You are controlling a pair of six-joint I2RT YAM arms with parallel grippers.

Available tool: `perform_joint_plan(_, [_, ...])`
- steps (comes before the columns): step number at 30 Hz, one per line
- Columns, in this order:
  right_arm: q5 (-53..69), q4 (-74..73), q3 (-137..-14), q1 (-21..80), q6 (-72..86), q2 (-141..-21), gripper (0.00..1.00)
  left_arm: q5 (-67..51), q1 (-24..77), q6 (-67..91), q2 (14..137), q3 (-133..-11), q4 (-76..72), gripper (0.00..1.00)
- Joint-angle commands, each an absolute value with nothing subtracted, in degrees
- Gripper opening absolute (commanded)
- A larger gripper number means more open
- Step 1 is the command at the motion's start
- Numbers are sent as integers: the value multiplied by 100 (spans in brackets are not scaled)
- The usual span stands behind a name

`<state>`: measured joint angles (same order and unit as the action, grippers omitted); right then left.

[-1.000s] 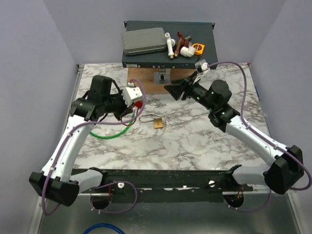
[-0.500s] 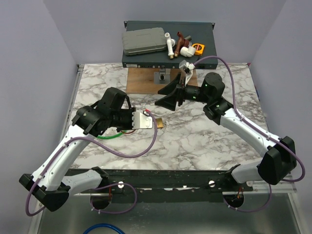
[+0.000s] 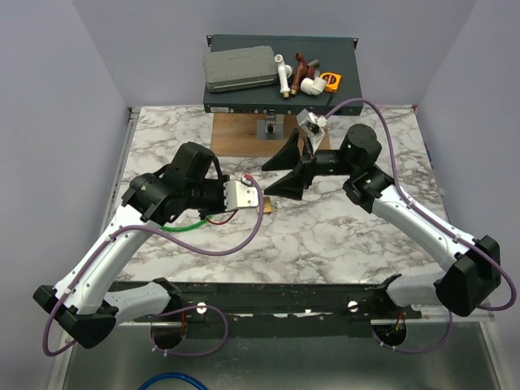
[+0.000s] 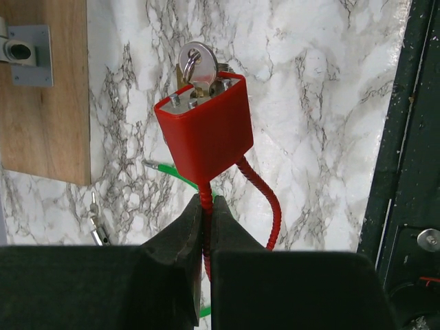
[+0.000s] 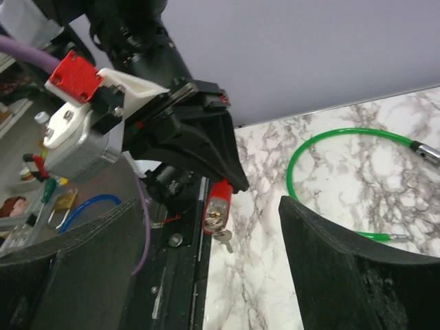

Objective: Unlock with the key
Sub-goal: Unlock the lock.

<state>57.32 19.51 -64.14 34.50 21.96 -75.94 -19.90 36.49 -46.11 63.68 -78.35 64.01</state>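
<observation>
Firmly pressed together, the left claw (image 4: pixel 206 216) pinches the red cable shackle (image 4: pixel 205 198) just below the red padlock (image 4: pixel 206 130). A silver key (image 4: pixel 198 60) sits in the padlock's keyhole at the end away from the fingers. Opposite, the right claw (image 3: pixel 265 180) is spread wide, its black fingers (image 5: pixel 344 275) facing the padlock without touching it. Both meet above the middle of the marble bench (image 3: pixel 325 236). A green cable (image 5: pixel 344 137) lies on the bench's left half, and a wooden board (image 4: pixel 41 89) sits by its far edge.
</observation>
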Motion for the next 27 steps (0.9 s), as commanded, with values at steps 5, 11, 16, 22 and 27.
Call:
perform_joint_plan(5, [5870, 415, -6751, 4055, 829, -7800, 83, -2135, 3698, -4316, 6490, -8013, 6396, 0])
perform_joint_plan(11, [5616, 250, -6978, 4308, 732, -8041, 83, -1828, 3795, -4283, 6513, -7976, 6331, 0])
perform_joint_plan(16, [4879, -417, -7203, 4489, 362, -8296, 82, -1667, 3839, -4228, 6504, -8005, 6277, 0])
perform_joint_plan(22, [4215, -712, -7378, 4571, 170, -8420, 76, -1434, 3973, -4323, 6491, -7956, 6259, 0])
perform_joint_plan(27, [4105, -720, -7395, 4572, 237, -8446, 57, -1369, 4017, -4307, 6460, -7928, 6205, 0])
